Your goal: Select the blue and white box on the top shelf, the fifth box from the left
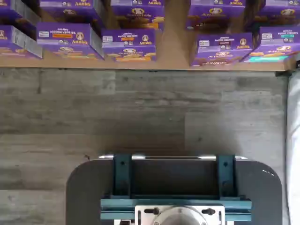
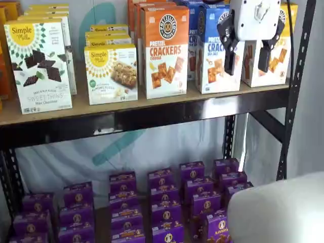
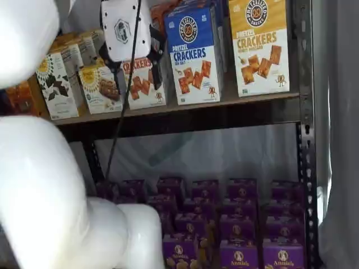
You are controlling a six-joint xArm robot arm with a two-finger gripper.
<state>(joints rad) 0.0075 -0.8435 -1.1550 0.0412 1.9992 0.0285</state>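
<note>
Approach step. Jaws spread apart, empty, hanging in front of the blue and white box [image 2: 216,48] on the top shelf [image 2: 152,109]. Next: advance squarely to straddle it.

**What the views hide or cut off**

In a shelf view the gripper [image 2: 249,56] hangs before the blue box [image 2: 215,61], covering that box's right side, so only "CRAC" of its big word shows; its top is just inside the picture's edge. The gripper also hides part of the yellow box [image 2: 276,55] behind it. In the other shelf view the gripper [image 3: 128,61] covers the upper part of the orange box [image 3: 145,83], and its fingers are dark and blurred, so their gap cannot be told there. The white arm [image 3: 39,185] blocks the lower shelf's left end. The small print on the purple boxes [image 1: 129,44] is too fine to read.
</note>
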